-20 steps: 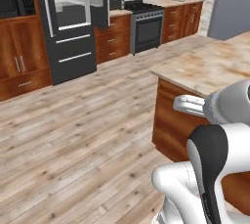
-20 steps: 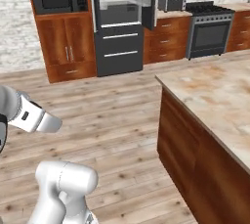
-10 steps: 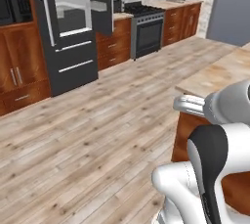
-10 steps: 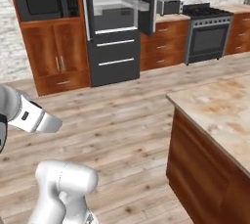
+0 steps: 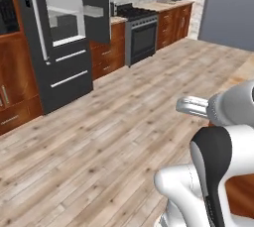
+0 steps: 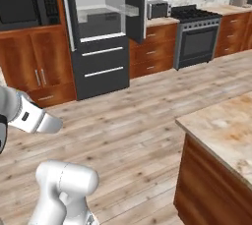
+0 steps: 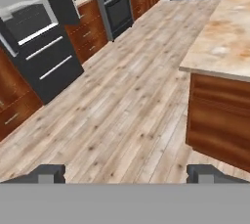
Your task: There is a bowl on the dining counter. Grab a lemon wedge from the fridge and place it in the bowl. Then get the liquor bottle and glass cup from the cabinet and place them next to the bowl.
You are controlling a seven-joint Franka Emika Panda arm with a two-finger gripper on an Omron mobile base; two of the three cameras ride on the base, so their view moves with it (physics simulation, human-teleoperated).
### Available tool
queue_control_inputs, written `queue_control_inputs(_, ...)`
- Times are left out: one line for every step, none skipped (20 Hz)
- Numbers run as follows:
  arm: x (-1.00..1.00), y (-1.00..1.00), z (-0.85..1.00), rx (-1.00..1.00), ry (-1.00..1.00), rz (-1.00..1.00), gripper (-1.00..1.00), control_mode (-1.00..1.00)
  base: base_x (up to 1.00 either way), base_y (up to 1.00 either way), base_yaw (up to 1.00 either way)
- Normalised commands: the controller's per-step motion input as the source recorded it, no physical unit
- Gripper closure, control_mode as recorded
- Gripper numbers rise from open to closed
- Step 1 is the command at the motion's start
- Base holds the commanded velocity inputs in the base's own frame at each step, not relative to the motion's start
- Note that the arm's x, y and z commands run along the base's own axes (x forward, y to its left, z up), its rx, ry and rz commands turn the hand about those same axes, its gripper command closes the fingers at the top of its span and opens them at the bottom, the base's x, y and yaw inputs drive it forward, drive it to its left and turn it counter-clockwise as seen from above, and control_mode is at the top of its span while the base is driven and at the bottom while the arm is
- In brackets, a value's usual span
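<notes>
The black fridge stands against the far wall with its upper door swung open, showing pale shelves; it is also in the right base view and at the upper left of the hand view. The dining counter, a marble top on a wood base, is on my right. My gripper is open, its two dark tips wide apart over bare floor with nothing between them. The bowl, lemon wedge, liquor bottle and glass cup are out of view.
A black stove sits right of the fridge among wood drawer units. A microwave is built in left of the fridge. A grey wall rises at the far right. Wide plank floor lies open between me and the fridge.
The whole picture has shifted: the base has driven toward the fridge, which now looks larger and nearer, and the counter has slid off to the right. The gripper stays open.
</notes>
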Motion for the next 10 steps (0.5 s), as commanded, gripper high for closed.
queue_control_inputs(0.0,0.0,0.0,0.0,0.0,0.0,-1.0,1.0,1.0,0.25,-0.35)
queue_control_inputs(0.0,0.0,0.0,0.0,0.0,0.0,-1.0,1.0,1.0,0.24,-0.37)
queue_control_inputs(0.0,0.0,0.0,0.0,0.0,0.0,-1.0,1.0,1.0,0.23,-0.38)
queue_control_inputs(0.0,0.0,0.0,0.0,0.0,0.0,-1.0,1.0,1.0,0.23,-0.39)
queue_control_inputs(0.0,0.0,0.0,0.0,0.0,0.0,-1.0,1.0,1.0,0.23,-0.4)
queue_control_inputs(0.0,0.0,0.0,0.0,0.0,0.0,-1.0,1.0,1.0,0.24,-0.4)
queue_control_inputs(0.0,0.0,0.0,0.0,0.0,0.0,-1.0,1.0,1.0,0.24,-0.4)
queue_control_inputs(0.0,0.0,0.0,0.0,0.0,0.0,-1.0,1.0,1.0,0.24,-0.4)
queue_control_inputs(0.0,0.0,0.0,0.0,0.0,0.0,-1.0,1.0,1.0,0.24,-0.41)
queue_control_inputs(0.0,0.0,0.0,0.0,0.0,0.0,-1.0,1.0,1.0,0.25,-0.41)
